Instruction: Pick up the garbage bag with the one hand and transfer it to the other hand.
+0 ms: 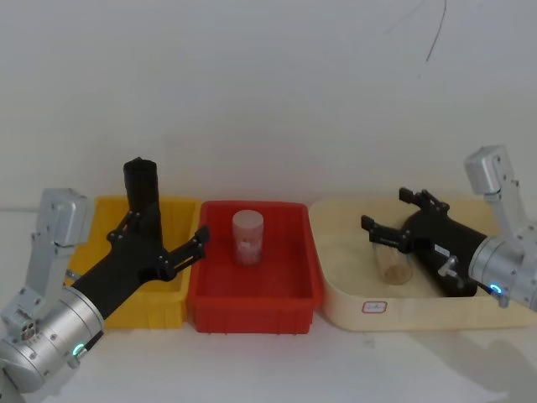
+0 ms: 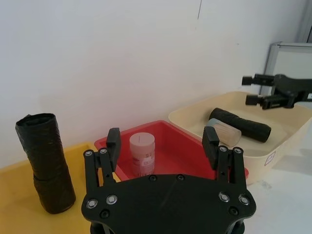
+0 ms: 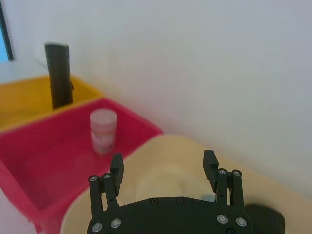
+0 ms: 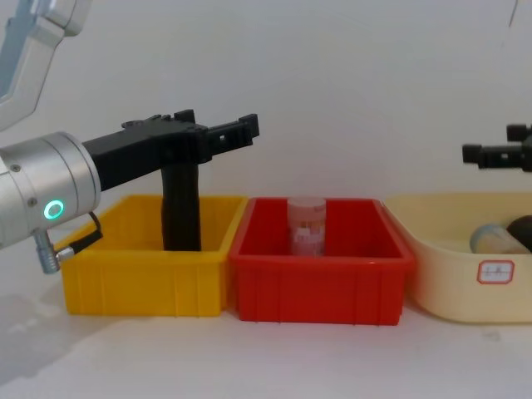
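Note:
The garbage bag [image 1: 141, 186], a tall crinkled black roll, stands upright at the back of the yellow bin [image 1: 178, 207] and rises well above its rim [image 4: 181, 208]. My left gripper [image 1: 164, 235], on a silver wrist with a green ring, hovers open above the yellow bin's right side. The bag [image 2: 46, 163] stands just outside its left finger, not between the jaws. Nothing is held in the left gripper [image 2: 162, 139]. My right gripper [image 1: 388, 210] hangs open and empty over the cream tray [image 1: 352, 312]. From there the bag [image 3: 58, 75] shows far off.
A red bin [image 1: 252, 306] between the yellow bin and the cream tray holds an upright pale jar [image 1: 247, 238]. In the cream tray lie a smoother black roll [image 2: 241, 126] and a clear cup [image 1: 396, 269]. A white wall runs close behind the bins.

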